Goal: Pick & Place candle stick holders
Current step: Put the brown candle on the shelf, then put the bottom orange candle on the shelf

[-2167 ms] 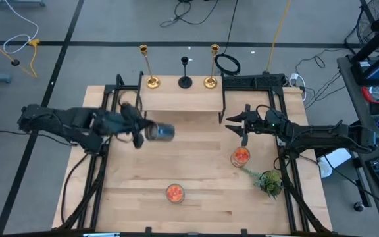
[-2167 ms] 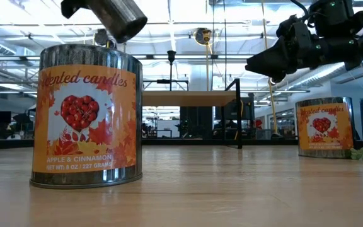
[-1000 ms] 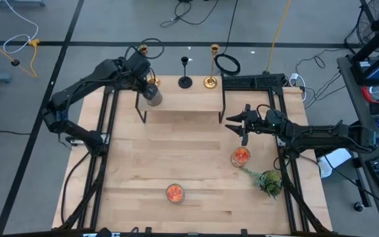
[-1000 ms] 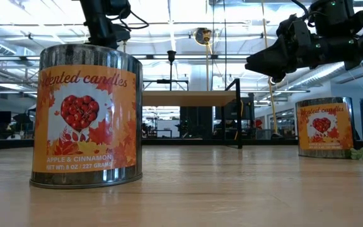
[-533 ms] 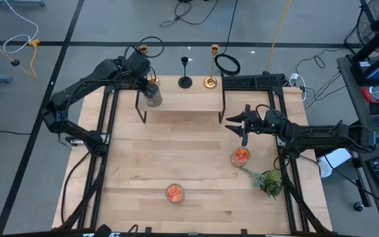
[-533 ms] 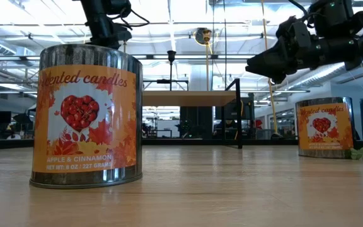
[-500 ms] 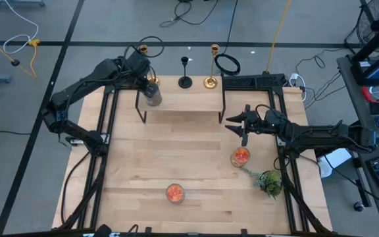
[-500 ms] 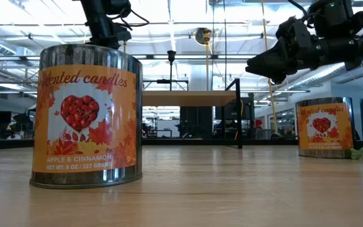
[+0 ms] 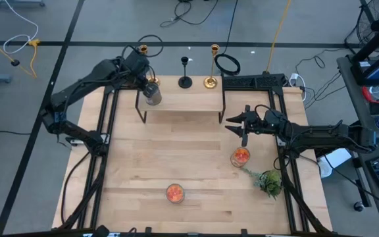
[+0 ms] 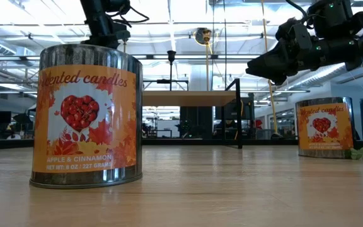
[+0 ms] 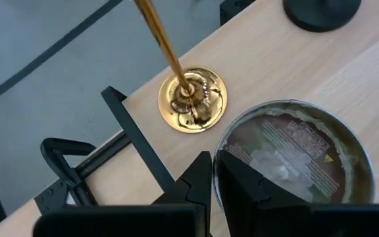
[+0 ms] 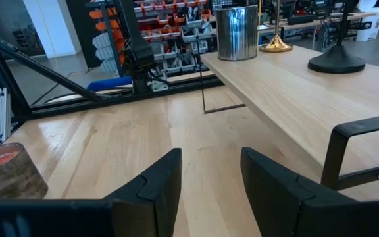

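Observation:
Two gold candle stick holders [image 9: 152, 81] [image 9: 210, 81] and a shorter black one [image 9: 185, 81] stand on their round bases along the far edge of the raised wooden shelf [image 9: 183, 100]. My left gripper [image 9: 149, 92] reaches down at the shelf's left end and is shut on a silver can [image 9: 153, 98]. The can stands right beside the left gold holder's base [image 11: 193, 99]. My right gripper [image 9: 232, 122] hovers open and empty over the table, right of centre; in the right wrist view [image 12: 209, 174] nothing lies between its fingers. My left gripper holds the silver can by its upper rim [image 11: 224, 146], with one finger inside the rim and one outside. The fingers come from above, pointing down. The can stands upright on the shelf [image 12: 235, 31], and its round face with a printed label [image 11: 295, 158] is turned up.
Two open candle tins with orange wax stand on the table, one near the front [image 9: 174, 192] and one at the right [image 9: 241, 157]. A green leafy sprig [image 9: 268, 181] lies at the right front. Black frame rails [image 9: 104, 131] run along both table sides.
About two seconds ago my left gripper carried the silver can on its side over the table's left middle. It has gone toward the far edge and turned the can upright on the shelf's left end. For the last second my left arm has moved only slowly and my right arm has kept still.

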Controlling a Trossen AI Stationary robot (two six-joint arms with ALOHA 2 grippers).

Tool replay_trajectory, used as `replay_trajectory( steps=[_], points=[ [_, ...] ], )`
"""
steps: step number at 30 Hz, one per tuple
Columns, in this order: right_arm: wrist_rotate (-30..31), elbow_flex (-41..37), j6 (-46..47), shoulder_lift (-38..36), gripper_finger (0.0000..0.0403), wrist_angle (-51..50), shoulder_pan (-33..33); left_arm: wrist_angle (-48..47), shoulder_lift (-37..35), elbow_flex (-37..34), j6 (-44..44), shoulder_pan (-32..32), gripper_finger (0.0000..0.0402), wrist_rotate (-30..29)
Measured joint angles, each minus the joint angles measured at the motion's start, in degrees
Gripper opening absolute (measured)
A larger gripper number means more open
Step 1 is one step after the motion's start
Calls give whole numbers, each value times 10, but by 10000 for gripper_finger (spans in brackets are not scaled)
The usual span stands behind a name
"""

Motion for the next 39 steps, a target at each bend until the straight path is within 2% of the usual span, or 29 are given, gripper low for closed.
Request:
replay_trajectory(
  steps=[7,15,20,24,27,31,39],
  points=[
    [0,0,0,0,155,0,0,15,-22,0,20,-13,30,3],
    [-2,0,0,0,155,0,0,21,-93,0,25,-94,30,26],
    [-2,0,10,0,155,0,0,20,-124,0,13,-193,30,77],
    [-2,0,26,0,155,-1,6,21,-127,-10,6,-305,30,78],
    [-2,0,25,0,155,-1,23,34,-116,-41,-3,-396,30,56],
    [-2,0,22,0,155,0,47,121,-100,-118,-52,-496,30,12],
    [-2,0,19,0,155,0,64,413,-47,-254,-128,-618,30,24]
  ],
)
